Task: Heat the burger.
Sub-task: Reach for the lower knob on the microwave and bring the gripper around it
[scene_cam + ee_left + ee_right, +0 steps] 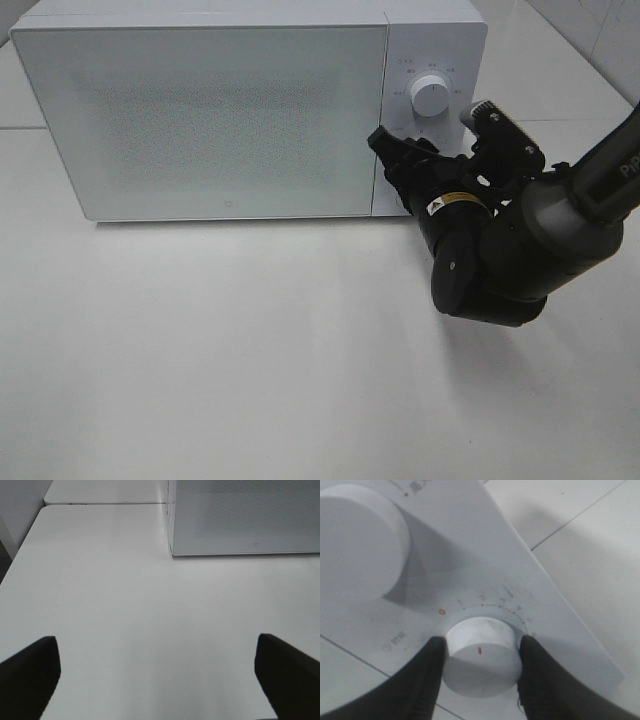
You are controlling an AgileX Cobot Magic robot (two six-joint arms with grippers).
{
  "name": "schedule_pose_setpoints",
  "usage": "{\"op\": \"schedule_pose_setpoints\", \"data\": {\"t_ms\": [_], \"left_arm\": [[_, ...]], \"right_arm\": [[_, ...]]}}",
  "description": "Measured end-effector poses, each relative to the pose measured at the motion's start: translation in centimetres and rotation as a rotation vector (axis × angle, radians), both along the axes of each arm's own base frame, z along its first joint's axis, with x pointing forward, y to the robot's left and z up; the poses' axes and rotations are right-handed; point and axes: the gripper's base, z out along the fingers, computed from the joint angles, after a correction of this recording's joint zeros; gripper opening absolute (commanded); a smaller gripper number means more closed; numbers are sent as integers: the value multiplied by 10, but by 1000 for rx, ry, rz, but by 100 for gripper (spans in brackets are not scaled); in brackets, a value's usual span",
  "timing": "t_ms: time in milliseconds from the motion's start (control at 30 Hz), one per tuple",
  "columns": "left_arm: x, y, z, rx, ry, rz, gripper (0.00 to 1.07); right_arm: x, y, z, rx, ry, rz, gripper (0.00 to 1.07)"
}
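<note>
The smooth, stiff timer dial point(479, 645) is clamped across its sides by the right tool point(481, 672); the left tool point(157, 675) is held wide open. No burger is seen.

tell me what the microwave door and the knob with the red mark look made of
The door is probably glass or clear plastic over a dotted metal screen, grey; the fine speckle pattern and soft sheen suggest it. The knob is likely white moulded plastic, matte, with faint grey scuffs on its face.
</note>
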Motion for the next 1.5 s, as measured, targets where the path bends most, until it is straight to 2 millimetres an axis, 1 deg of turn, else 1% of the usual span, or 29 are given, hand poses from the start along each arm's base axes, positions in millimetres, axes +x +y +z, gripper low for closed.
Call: {"op": "schedule_pose_setpoints", "data": {"t_ms": [33, 67, 100, 133, 167, 200, 233, 267, 300, 333, 367, 400, 433, 467, 500, 533, 600, 633, 667, 867, 1167, 1333, 1500], "left_arm": [[0, 0, 0, 0, 0, 0, 98], [0, 0, 0, 0, 0, 0, 98], [0, 0, 0, 0, 0, 0, 98], [0, 0, 0, 0, 0, 0, 98], [0, 0, 0, 0, 0, 0, 98], [0, 0, 0, 0, 0, 0, 98], [0, 0, 0, 0, 0, 0, 98], [0, 0, 0, 0, 0, 0, 98], [0, 0, 0, 0, 0, 0, 98], [0, 0, 0, 0, 0, 0, 98], [0, 0, 0, 0, 0, 0, 98], [0, 0, 0, 0, 0, 0, 98], [0, 0, 0, 0, 0, 0, 98], [0, 0, 0, 0, 0, 0, 98], [0, 0, 0, 0, 0, 0, 98], [0, 0, 0, 0, 0, 0, 98], [0, 0, 0, 0, 0, 0, 98], [0, 0, 0, 0, 0, 0, 98], [0, 0, 0, 0, 0, 0, 98], [0, 0, 0, 0, 0, 0, 98], [0, 0, 0, 0, 0, 0, 98], [0, 0, 0, 0, 0, 0, 98], [0, 0, 0, 0, 0, 0, 98]], "right_arm": [[0, 0, -1, 53, -1, -10, 6], [0, -1, -1, 151, -4, -25, 6], [0, -1, -1, 151, -4, -25, 6], [0, 0, -1, 207, -3, -35, 6], [0, 0, -1, 306, -2, -55, 6], [0, 0, -1, 306, -2, -55, 6], [0, -1, -1, 415, -1, -75, 6], [0, -1, -1, 415, -1, -75, 6], [0, -1, -1, 461, -5, -85, 6], [0, -1, -2, 569, -3, -107, 6], [0, -1, -2, 569, -3, -107, 6], [0, -1, -2, 621, -3, -117, 6], [0, -1, -1, 711, -2, -135, 6], [0, -1, -1, 711, -2, -135, 6], [0, 0, -1, 794, -1, -152, 6], [0, 0, -1, 794, -1, -152, 6], [0, 0, -1, 875, -2, -168, 6], [0, 0, -1, 875, -2, -168, 6], [0, 0, -1, 917, -1, -177, 6], [0, 0, -1, 945, -2, -183, 4], [0, 0, -1, 938, -2, -181, 5], [0, -1, -1, 926, -3, -184, 8], [0, -1, -1, 913, -4, -184, 12]]}}
